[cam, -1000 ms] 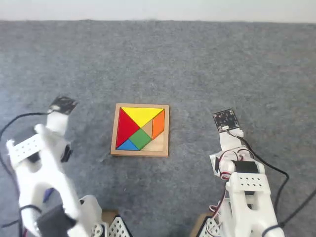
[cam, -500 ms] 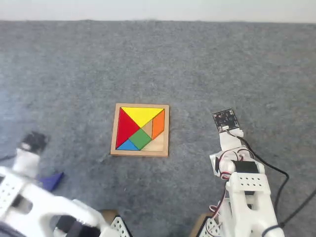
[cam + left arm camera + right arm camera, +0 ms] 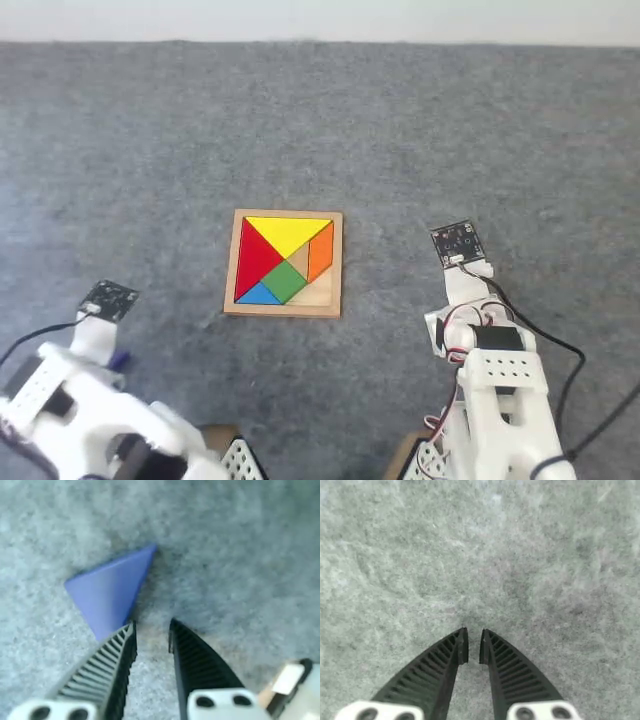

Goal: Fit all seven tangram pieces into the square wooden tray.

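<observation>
Plainly the piece that matters is the blue triangle (image 3: 107, 587), which lies flat on the grey carpet (image 3: 400, 130), well apart from the tray (image 3: 285, 313) and towards the left arm's side of the table. From above, only a sliver of it peeps out beside that arm's wrist. The left gripper (image 3: 150, 630) hangs right over it with its jaws a little apart and nothing between them. The triangle sits ahead of the jaws but off to one side, so that one fingertip is at its edge and the other stands over bare carpet. One of its edges seems to run roughly along the line of the fingers, so I judge the jaws must shift sideways to straddle the piece before they close. In the tray the other coloured pieces lie flat, with a patch of bare wood (image 3: 320, 291) at the corner nearest the right arm. The right gripper (image 3: 472, 647) is over carpet beside the tray, its jaws all but together and holding nothing; the left arm is much the nearer to the triangle.
</observation>
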